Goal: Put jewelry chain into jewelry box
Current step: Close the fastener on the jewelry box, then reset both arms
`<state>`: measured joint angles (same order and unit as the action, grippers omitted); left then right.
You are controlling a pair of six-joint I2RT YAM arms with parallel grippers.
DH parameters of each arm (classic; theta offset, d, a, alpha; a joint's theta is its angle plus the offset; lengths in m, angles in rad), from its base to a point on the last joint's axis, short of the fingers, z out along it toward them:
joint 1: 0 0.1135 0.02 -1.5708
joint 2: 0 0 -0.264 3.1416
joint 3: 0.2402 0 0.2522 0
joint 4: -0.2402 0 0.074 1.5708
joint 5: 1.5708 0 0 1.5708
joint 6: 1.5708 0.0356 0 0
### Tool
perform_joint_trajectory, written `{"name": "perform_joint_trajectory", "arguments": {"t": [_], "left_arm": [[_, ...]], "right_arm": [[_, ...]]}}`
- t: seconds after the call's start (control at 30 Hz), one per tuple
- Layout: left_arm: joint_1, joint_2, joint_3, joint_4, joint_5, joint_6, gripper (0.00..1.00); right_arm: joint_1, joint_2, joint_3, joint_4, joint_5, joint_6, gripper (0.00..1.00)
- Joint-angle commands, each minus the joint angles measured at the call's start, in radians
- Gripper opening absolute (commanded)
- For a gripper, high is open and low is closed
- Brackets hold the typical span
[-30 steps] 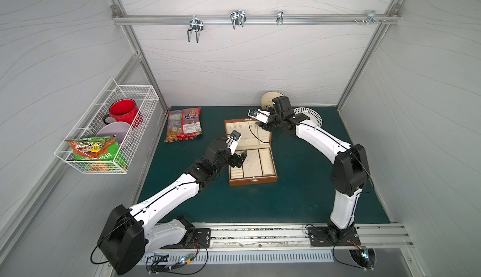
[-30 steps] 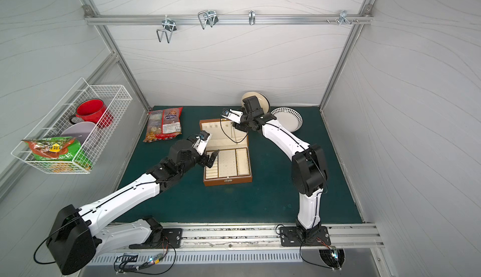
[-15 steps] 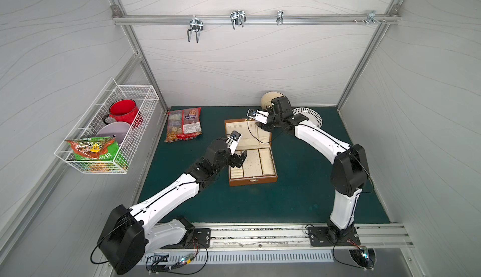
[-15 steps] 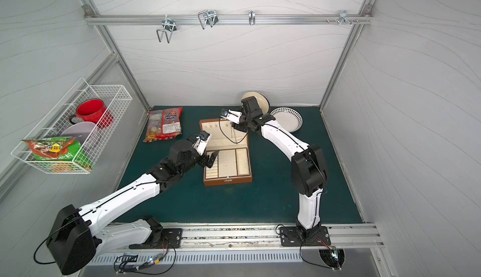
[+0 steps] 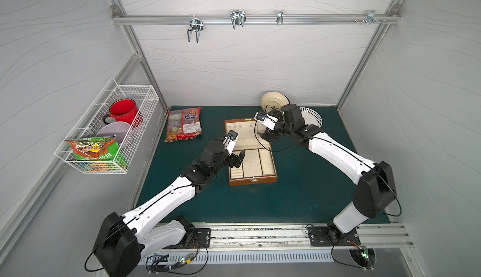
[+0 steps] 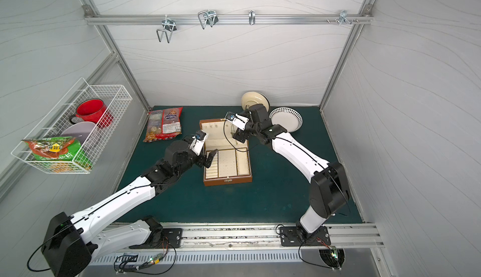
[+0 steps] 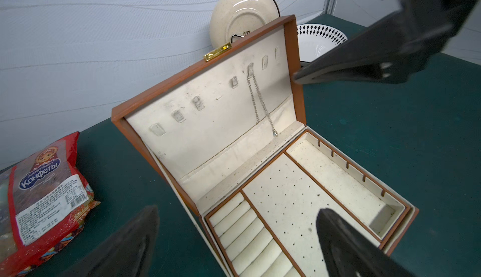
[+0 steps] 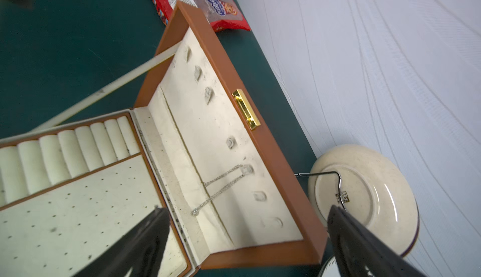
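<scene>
The jewelry box [image 5: 252,181] [image 6: 227,181] stands open mid-table, its lid upright. The jewelry chain [image 7: 263,103] [image 8: 221,193] hangs in two strands from a hook in the cream lid lining, its end reaching the lid's lower pocket. No gripper touches it. My left gripper [image 5: 238,158] [image 7: 238,209] is open above the tray's [image 7: 286,200] left side, with nothing between its fingers. My right gripper [image 5: 264,135] [image 8: 247,208] is open at the lid's right end, one finger on either side of the lid's edge. It also holds nothing.
A red candy bag [image 5: 184,124] lies left of the box. A cream plate [image 5: 273,101] leans on the back wall behind the lid, and a patterned white plate [image 5: 311,116] lies beside it. A wire basket [image 5: 104,132] hangs on the left wall.
My right gripper has opened wide beside the lid. My right arm has visibly shifted, its elbow swinging outward.
</scene>
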<state>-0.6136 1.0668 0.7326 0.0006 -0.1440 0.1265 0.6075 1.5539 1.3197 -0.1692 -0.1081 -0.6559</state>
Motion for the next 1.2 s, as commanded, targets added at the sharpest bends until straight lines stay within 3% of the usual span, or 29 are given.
{"name": "perform_joint_trajectory", "arguments": {"t": [0.0,0.23,0.33,0.4,0.53,0.7,0.83,1.0,1.17], "left_arm": [[0.019,-0.038,0.049,-0.026,-0.067,-0.04,1.0],[0.179,-0.057,0.015,-0.074,-0.229,-0.14,1.0],[0.254,-0.036,-0.042,-0.026,-0.321,-0.17,1.0],[0.315,-0.014,-0.088,0.031,-0.333,-0.191,1.0],[0.42,0.085,-0.162,0.169,-0.307,-0.198,1.0],[0.573,0.25,-0.18,0.275,-0.213,-0.273,1.0],[0.598,0.361,-0.187,0.41,-0.184,-0.215,1.0],[0.632,0.431,-0.227,0.635,-0.057,-0.175,1.0],[0.643,0.492,-0.349,0.919,0.065,-0.134,1.0]], "right_arm": [[-0.004,-0.117,-0.096,0.084,0.062,0.149,0.99],[-0.161,-0.352,-0.361,0.203,0.239,0.432,0.99],[-0.24,-0.429,-0.504,0.279,0.396,0.576,0.99],[-0.305,-0.474,-0.607,0.336,0.417,0.642,0.99],[-0.424,-0.477,-0.748,0.416,0.478,0.723,0.99],[-0.492,-0.312,-0.785,0.525,0.497,0.752,0.99],[-0.503,-0.176,-0.784,0.679,0.468,0.683,0.99],[-0.55,-0.121,-0.684,0.553,0.392,0.727,0.99],[-0.629,-0.092,-0.759,0.66,0.262,0.767,0.99]]}}
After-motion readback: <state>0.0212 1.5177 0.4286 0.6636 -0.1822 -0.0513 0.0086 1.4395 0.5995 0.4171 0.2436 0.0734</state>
